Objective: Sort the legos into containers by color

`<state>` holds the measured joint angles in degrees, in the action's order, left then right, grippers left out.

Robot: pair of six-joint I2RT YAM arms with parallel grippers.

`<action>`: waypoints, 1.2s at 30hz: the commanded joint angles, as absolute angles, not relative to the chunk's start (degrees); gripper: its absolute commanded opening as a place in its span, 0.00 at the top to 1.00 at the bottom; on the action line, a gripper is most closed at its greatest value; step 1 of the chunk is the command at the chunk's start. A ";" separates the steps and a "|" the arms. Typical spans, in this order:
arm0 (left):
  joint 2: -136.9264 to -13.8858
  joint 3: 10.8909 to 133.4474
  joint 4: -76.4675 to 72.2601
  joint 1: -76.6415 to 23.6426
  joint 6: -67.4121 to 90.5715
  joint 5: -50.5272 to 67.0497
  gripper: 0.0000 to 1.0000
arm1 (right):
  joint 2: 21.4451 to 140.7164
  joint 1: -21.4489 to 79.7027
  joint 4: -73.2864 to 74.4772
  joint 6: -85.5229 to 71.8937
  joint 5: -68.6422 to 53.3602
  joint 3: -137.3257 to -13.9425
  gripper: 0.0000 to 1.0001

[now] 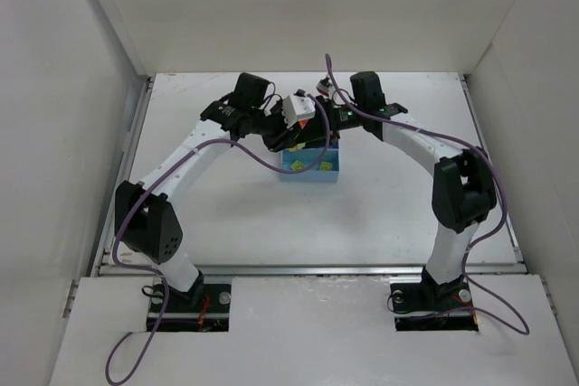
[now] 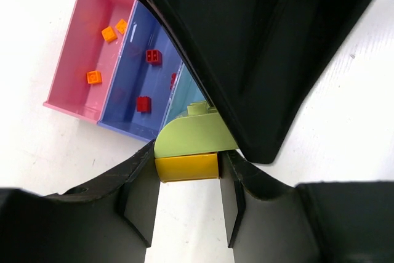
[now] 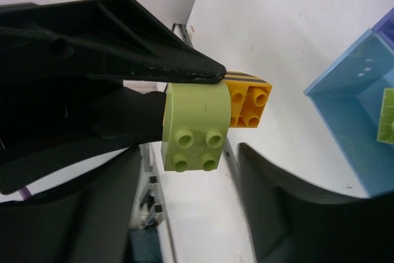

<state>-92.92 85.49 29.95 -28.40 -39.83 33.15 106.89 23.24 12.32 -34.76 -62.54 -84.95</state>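
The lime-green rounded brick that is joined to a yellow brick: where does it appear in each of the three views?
Top external: partly visible, at the left gripper's fingertips.
Left wrist: lower centre, the lime-green brick sits against the yellow brick, which the left gripper clamps.
Right wrist: centre, studs toward the camera.
Shared landmark: the light blue bin.
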 commanded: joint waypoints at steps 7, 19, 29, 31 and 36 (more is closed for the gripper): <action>-90.00 86.31 28.83 -28.39 -38.67 34.80 1.00 | 108.46 23.20 9.67 -35.42 -62.75 -87.54 0.39; -90.00 85.78 28.83 -28.39 -38.14 36.38 1.00 | 108.98 23.20 9.67 -36.47 -63.80 -90.09 0.76; -87.37 80.51 30.67 -27.69 -42.80 31.55 1.00 | 103.11 15.66 9.67 -37.00 -58.81 -81.05 1.00; -86.84 79.28 30.67 -27.16 -43.42 30.94 1.00 | 101.70 12.94 9.67 -37.00 -58.02 -79.02 1.00; -86.31 77.17 30.67 -26.37 -43.42 30.94 1.00 | 100.02 10.46 9.67 -36.47 -56.69 -77.17 1.00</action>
